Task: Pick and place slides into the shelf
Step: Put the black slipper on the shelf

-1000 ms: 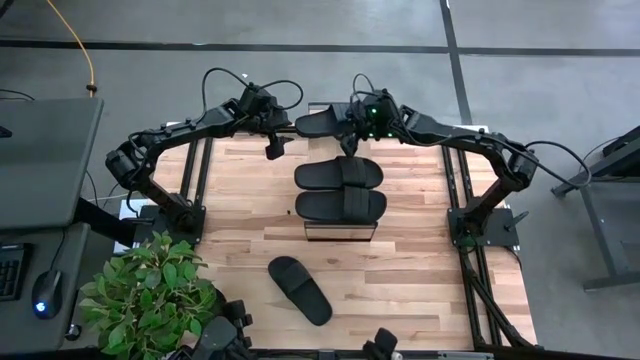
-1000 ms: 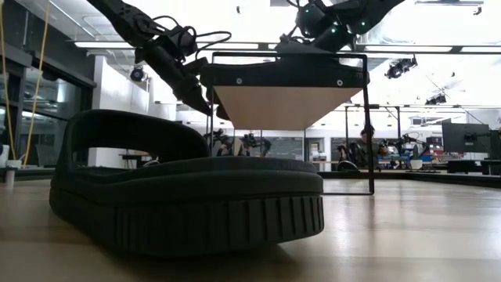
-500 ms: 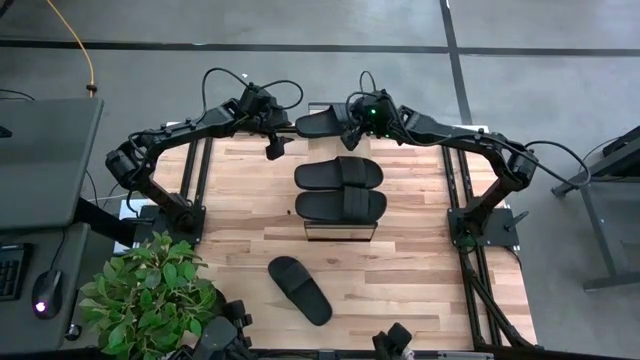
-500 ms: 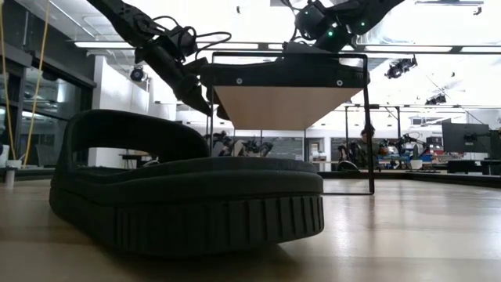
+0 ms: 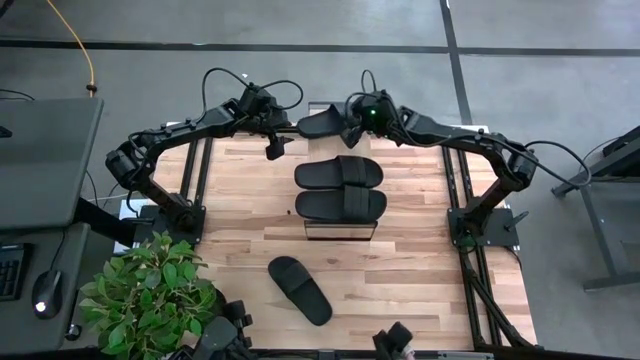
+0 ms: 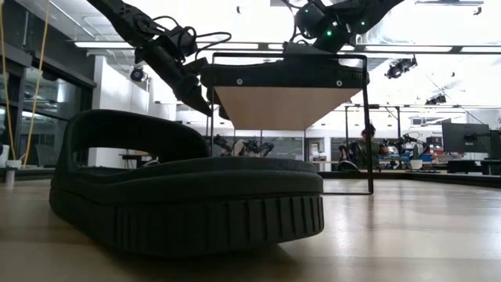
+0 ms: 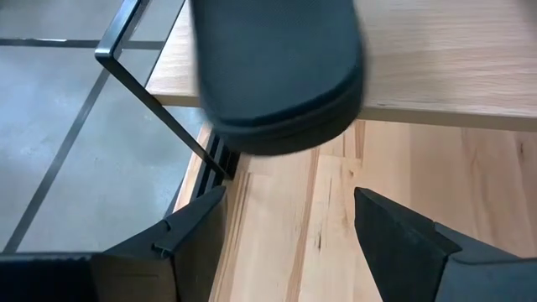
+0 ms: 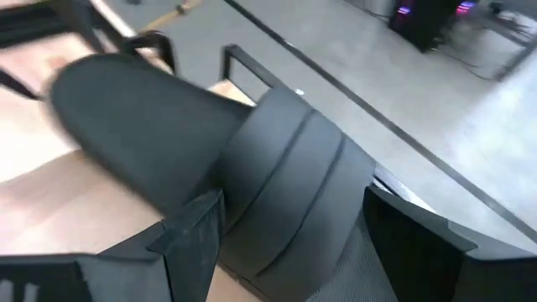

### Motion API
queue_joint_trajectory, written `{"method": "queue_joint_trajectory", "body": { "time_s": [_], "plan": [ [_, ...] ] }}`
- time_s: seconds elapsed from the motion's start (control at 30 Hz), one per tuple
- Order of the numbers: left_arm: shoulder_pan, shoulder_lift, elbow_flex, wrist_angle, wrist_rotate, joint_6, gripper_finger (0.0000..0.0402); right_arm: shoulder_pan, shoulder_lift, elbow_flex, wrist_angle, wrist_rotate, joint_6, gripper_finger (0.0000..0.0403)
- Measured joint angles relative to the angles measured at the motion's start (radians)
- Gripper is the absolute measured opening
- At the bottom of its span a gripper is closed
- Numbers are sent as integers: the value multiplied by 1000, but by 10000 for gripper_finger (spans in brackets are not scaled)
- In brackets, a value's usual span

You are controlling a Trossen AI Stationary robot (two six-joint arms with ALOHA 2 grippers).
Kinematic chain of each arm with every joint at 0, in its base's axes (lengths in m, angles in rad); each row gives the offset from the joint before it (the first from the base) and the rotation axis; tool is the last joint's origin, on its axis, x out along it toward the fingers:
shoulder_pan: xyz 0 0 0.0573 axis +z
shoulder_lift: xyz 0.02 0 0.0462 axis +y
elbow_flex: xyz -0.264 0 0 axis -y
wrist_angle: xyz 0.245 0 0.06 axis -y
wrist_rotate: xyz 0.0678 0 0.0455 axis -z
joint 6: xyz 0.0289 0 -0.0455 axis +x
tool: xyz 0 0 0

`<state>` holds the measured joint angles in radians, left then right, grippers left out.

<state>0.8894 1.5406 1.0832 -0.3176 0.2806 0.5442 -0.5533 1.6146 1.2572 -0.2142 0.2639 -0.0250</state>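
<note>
The shelf (image 5: 340, 229) stands mid-table with two black slides (image 5: 338, 172) (image 5: 340, 205) lying across its wood top. A third slide (image 5: 318, 123) lies across the shelf's far end, my right gripper (image 5: 352, 122) shut on it. That slide's left end (image 7: 277, 75) overhangs the shelf's left edge. My left gripper (image 5: 272, 148) hangs open just left of the shelf, below that overhanging end (image 7: 289, 243), touching nothing. The fourth slide (image 5: 300, 290) rests sole-down on the table near the near edge, filling the low view (image 6: 188, 196). My right gripper holds the third slide by its wide band strap (image 8: 285, 176), one finger (image 8: 197, 231) on each edge of the band, so the fingers lie across the slide. It comes from the table's right, slanting down. The slide lies about level on the shelf's far end (image 6: 305, 48).
A potted plant (image 5: 145, 295) stands at the near left corner. A grey desk with a keyboard and mouse (image 5: 40, 160) sits beyond the table's left side. Bare tabletop (image 5: 420, 270) lies around the fourth slide and to the shelf's right.
My right gripper has edged slightly toward the table's far side and right, still holding the third slide. In the low view the slide has barely moved at the shelf's far end.
</note>
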Motion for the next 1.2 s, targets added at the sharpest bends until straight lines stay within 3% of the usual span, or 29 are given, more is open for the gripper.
{"method": "queue_joint_trajectory", "body": {
  "time_s": [0.13, 0.3, 0.57, 0.77, 0.9, 1.2],
  "plan": [
    [0, 0, 0, 0, 0, 0, 241, -5, 0, 0, 16, -131, -18, 270],
    [0, 0, 0, 0, 0, -3, 241, 3, 0, 0, 26, -170, -61, 270],
    [0, 0, 0, 0, 0, -3, 241, 5, 0, 0, 50, -379, -163, 270],
    [0, 0, 0, 0, 0, -3, 241, 5, 0, 0, 56, -370, -244, 270],
    [0, 0, 0, 0, 0, -3, 241, 5, 0, 0, 28, -433, -321, 270],
    [-15, 0, 0, 2, -3, -4, 241, -5, 6, 0, 50, -440, -316, 270]
  ]
}}
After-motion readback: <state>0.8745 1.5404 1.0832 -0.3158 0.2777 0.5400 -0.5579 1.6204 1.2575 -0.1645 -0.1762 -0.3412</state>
